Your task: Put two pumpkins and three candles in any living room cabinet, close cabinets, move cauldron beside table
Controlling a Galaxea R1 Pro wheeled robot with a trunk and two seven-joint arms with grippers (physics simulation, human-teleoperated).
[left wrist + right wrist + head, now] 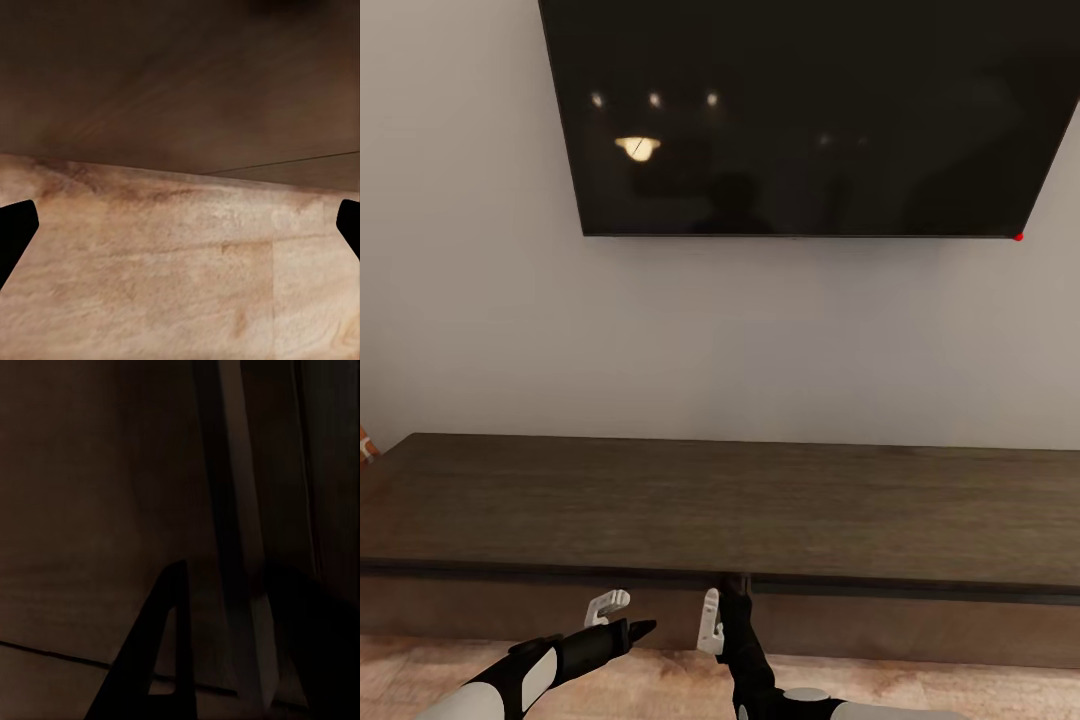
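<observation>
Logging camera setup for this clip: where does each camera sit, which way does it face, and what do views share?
Head view: high on the robot, facing the wall-mounted black television and long low dark-brown wooden cabinet; both arms show, left gripper, right gripper.
Left wrist view: by the left gripper, facing down at the pale wooden floor beneath the cabinet; black fingertips at the edges.
Right wrist view: by the right gripper, close to the dark cabinet front; two black fingers show.
Shared: all see the cabinet.

We face a home living room: a large black wall-mounted television above a long, low dark-brown wooden cabinet on wood-plank flooring.
</observation>
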